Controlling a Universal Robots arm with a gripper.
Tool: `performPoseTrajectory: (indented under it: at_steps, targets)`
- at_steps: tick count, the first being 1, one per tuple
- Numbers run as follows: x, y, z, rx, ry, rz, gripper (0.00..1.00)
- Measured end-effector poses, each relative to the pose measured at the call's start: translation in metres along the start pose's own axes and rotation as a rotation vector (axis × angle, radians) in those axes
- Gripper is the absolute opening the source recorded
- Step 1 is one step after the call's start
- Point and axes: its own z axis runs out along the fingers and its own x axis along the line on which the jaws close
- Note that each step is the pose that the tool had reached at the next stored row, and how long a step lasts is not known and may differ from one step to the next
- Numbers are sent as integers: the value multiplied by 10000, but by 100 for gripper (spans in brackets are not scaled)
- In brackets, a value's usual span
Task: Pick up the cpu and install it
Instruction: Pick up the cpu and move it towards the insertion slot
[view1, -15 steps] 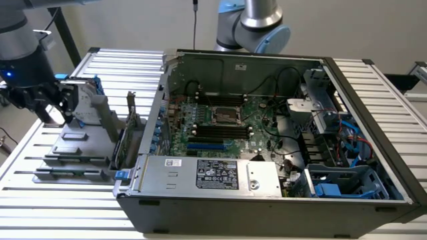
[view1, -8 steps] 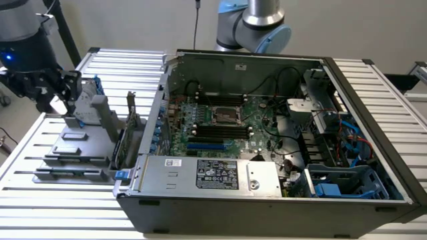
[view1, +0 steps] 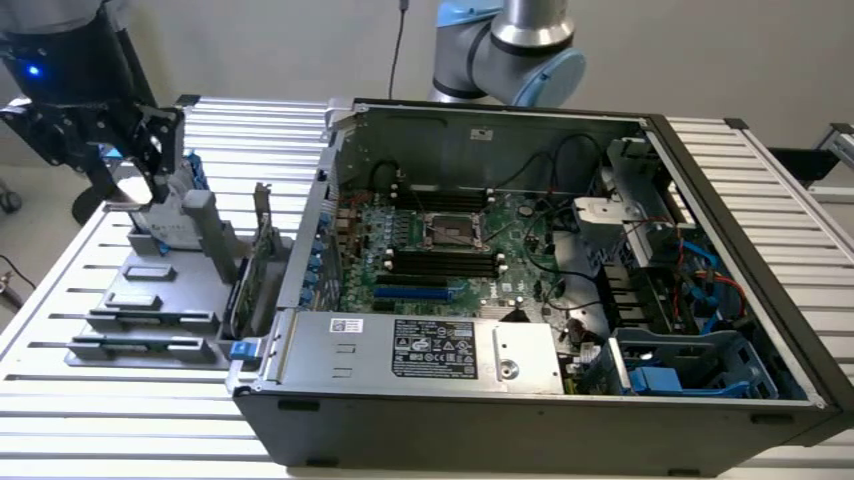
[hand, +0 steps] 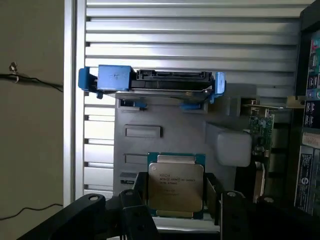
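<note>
The cpu (hand: 175, 186) sat square between the spread jaws of the gripper (hand: 176, 210), above a grey parts tray (hand: 170, 125) on the slatted worktop (hand: 190, 45); whether the jaws touched it was unclear.

Printed markings — present, but too small to read

The small flat square cpu with its silver-grey metal top (hand: 175, 187) carries a few lines of dark engraved print across its lid; no word or number of it can be made out. On the grey metal power-supply box (view1: 414, 345) at the near edge of the open black computer case (view1: 694, 190) sits a black rating label (view1: 435, 347) with rows of white print and round certification marks, and beside it a small white sticker (view1: 348, 324) — neither legible. The blue plastic rail (hand: 115, 78) of the silver hard drive (hand: 157, 85) bears faint moulded marks, also unreadable.
</note>
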Motion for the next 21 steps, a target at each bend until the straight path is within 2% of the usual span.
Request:
performPoseTrajectory:
  at_steps: [17,21]
  targets:
    - [-717,-4,-817,-86,68,-5,55]
    - [-892,-7,-926,-91,87,-5,55]
